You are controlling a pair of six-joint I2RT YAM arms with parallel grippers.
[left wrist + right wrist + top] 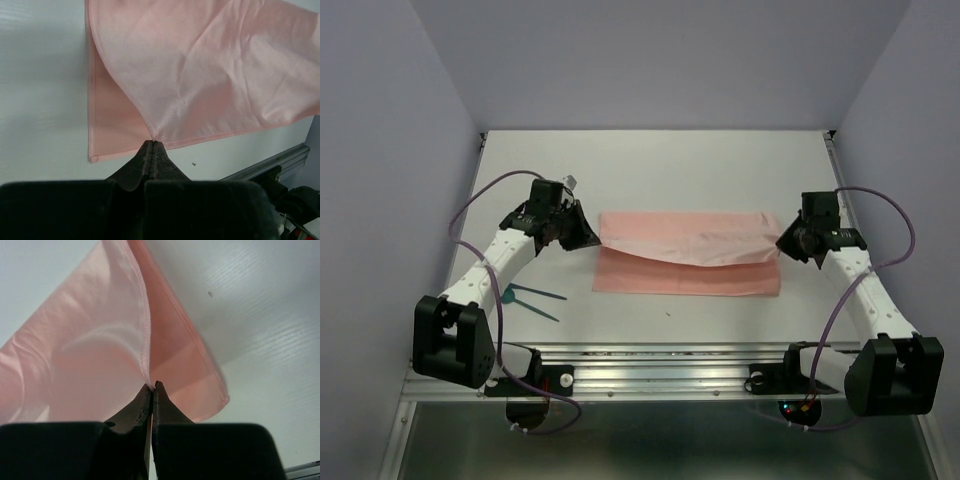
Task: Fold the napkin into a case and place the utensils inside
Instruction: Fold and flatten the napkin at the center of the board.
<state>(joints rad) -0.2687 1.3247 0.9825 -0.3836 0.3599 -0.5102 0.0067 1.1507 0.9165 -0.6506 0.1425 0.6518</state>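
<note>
The salmon-pink napkin point(686, 252) lies across the middle of the white table, its upper layer lifted and stretched between both grippers while the lower layer stays flat. My left gripper point(592, 238) is shut on the napkin's left corner point(156, 136); its tips point(153, 144) pinch the hem. At the other end my right gripper point(784, 240) is shut on the right corner point(148, 379), tips point(153, 386) closed on the edge. Thin teal-green utensils point(534, 298) lie on the table at the near left, beside the left arm.
Purple cables point(480, 198) loop off both arms. A metal rail point(660, 358) runs along the table's near edge with the arm bases on it. Walls enclose the table at the back and sides.
</note>
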